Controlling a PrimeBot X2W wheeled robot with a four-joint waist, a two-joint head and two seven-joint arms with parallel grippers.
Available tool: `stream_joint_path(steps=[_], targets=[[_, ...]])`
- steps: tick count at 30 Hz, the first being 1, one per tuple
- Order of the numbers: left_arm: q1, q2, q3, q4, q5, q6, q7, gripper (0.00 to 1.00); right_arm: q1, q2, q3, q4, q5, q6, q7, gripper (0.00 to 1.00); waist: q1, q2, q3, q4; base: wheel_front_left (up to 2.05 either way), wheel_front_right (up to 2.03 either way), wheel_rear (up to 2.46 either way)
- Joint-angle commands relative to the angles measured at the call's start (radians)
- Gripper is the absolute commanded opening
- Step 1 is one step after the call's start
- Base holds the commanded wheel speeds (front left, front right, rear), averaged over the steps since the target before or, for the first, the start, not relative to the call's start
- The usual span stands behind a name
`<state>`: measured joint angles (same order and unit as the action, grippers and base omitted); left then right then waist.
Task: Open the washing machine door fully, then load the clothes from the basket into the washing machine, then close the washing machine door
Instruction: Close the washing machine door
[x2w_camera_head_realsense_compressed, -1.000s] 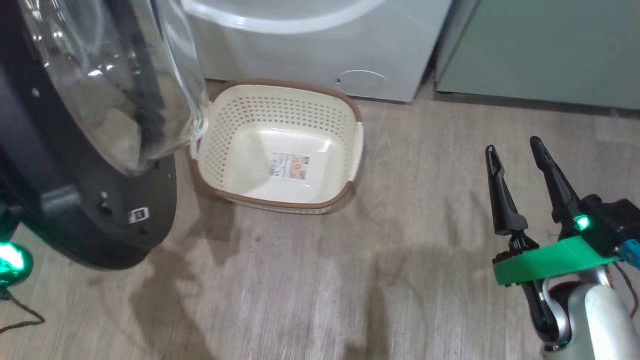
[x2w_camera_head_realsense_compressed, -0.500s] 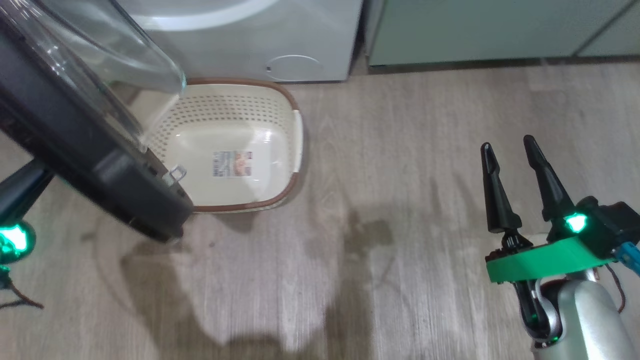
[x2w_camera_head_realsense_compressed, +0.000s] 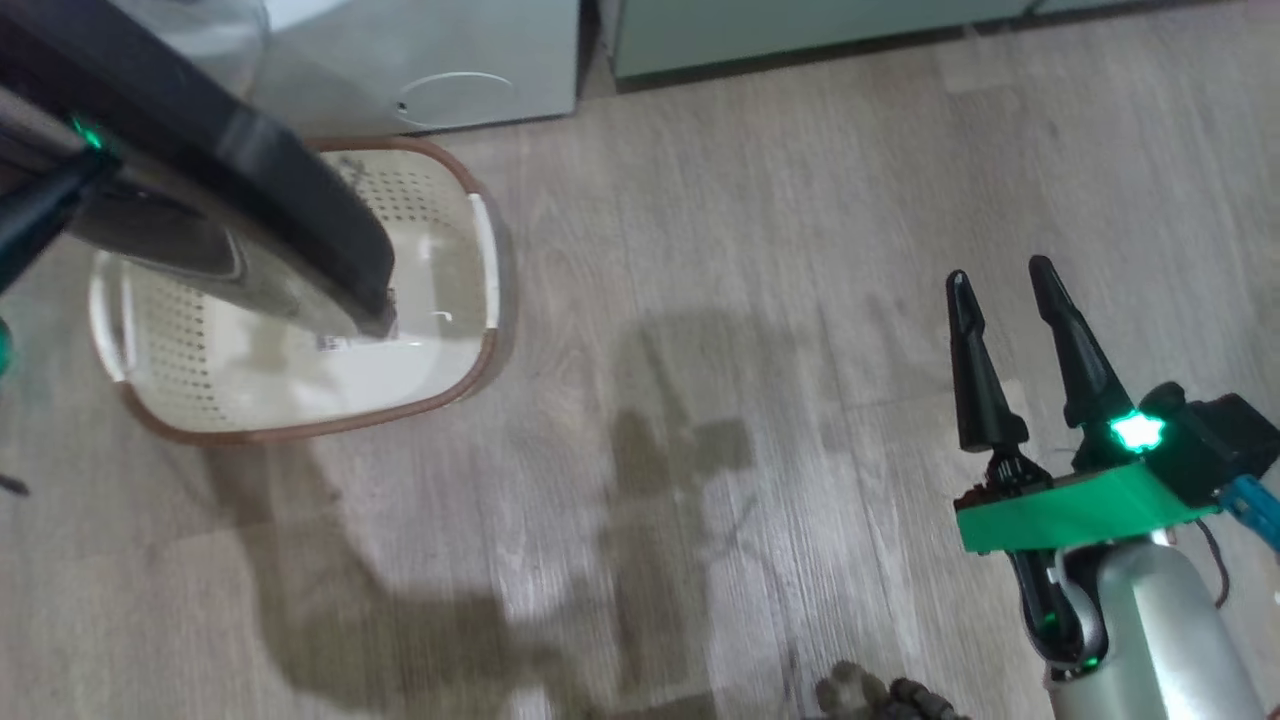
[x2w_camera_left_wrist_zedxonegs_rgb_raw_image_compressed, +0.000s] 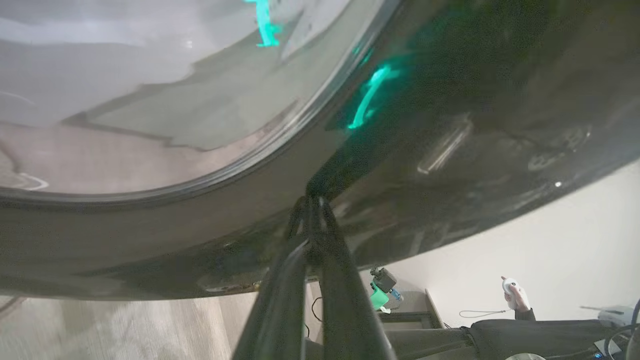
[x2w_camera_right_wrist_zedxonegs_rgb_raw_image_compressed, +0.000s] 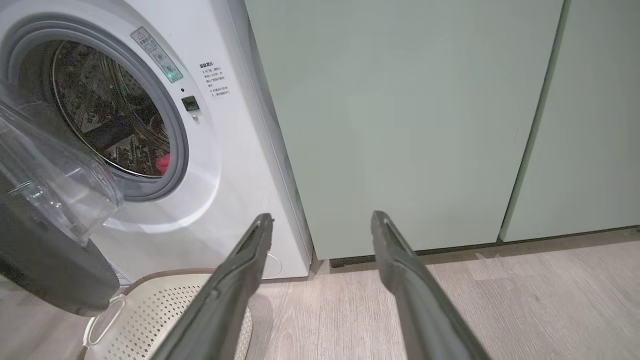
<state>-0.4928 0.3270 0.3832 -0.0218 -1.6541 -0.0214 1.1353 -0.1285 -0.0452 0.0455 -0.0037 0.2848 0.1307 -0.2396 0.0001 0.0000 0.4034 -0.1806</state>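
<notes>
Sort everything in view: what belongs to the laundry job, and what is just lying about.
Job:
washing machine door, partly open
washing machine
basket, empty
red clothes in the drum
left gripper, shut, tips at the door's black rim
right gripper, open, holding nothing

Just there:
pale green cabinets
floor
person's hand holding a white device

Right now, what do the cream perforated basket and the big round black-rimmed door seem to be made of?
Cream perforated basket: probably moulded plastic, slightly glossy; even rows of holes, light glinting on its bottom. Round black-rimmed door: rim likely glossy dark plastic, it mirrors green light; its clear domed window may be glass or clear plastic.
</notes>
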Motion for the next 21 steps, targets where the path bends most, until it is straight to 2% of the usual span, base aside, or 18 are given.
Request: stream_joint_path(steps=[1,13,21], targets=[[-0.058,0.059,0.019,-0.018,0.017,0.01,0.001,0.0,-0.024,-0.005,0.03,-0.025,0.013,0.0,-0.014,1.0,-0.0001,0.0,0.027,-0.034,0.0,0.0,0.0],[-0.233,0.069,-0.022,0.084,0.068,0.05,-0.061,0.0,-0.05,-0.005,0.055,-0.01,0.054,0.0,-0.022,1.0,-0.0001,0.0,0.063,-0.114,0.0,0.0,0.0],[-0.331,0.06,-0.024,0.196,0.112,0.058,-0.145,0.0,-0.055,-0.005,0.049,-0.021,0.071,0.0,-0.022,1.0,-0.0001,0.0,0.072,-0.131,0.0,0.0,0.0]])
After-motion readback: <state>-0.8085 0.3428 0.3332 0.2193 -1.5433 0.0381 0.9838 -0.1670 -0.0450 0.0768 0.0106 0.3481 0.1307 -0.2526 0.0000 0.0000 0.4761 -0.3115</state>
